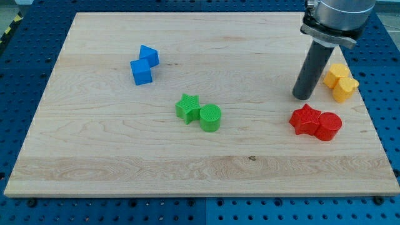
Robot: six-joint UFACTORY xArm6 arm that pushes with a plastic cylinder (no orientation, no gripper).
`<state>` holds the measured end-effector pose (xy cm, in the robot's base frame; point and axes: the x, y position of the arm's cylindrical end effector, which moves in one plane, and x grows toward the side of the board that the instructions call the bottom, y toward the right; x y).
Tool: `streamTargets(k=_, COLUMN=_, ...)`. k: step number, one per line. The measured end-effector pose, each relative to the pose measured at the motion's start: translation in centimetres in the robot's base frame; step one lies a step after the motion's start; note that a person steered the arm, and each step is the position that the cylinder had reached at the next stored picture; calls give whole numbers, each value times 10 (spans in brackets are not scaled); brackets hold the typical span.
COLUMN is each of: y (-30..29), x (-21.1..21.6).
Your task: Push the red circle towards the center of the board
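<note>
Camera view: rod's tip down on bench, toward view's right; no gripper fitted, so nothing to open or close. Red circle just below-right of tip, apart from it, touching red star directly below tip. Yellow blocks just right of rod. Green star and green circle touching, well left. Blue blocks farther left, higher.

no readable text (none anywhere)

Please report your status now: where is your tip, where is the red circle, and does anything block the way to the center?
My tip above red star, apart. Red circle touching the star's right side. Star blocks the push to center.
</note>
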<state>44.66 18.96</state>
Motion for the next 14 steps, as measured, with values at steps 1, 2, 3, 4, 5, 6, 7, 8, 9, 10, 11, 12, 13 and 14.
streamTargets(k=1, y=4, x=18)
streamTargets(k=2, y=17, x=26)
streamTargets(k=3, y=38, x=29)
streamTargets(k=4, y=38, x=48)
streamTargets(k=5, y=50, x=66)
streamTargets(k=6, y=60, x=67)
streamTargets(k=7, y=65, x=86)
streamTargets(k=8, y=55, x=113)
streamTargets(k=9, y=48, x=125)
streamTargets(k=10, y=45, x=127)
streamTargets(k=11, y=32, x=127)
streamTargets(k=12, y=24, x=127)
streamTargets(k=13, y=22, x=122)
streamTargets(k=14, y=22, x=105)
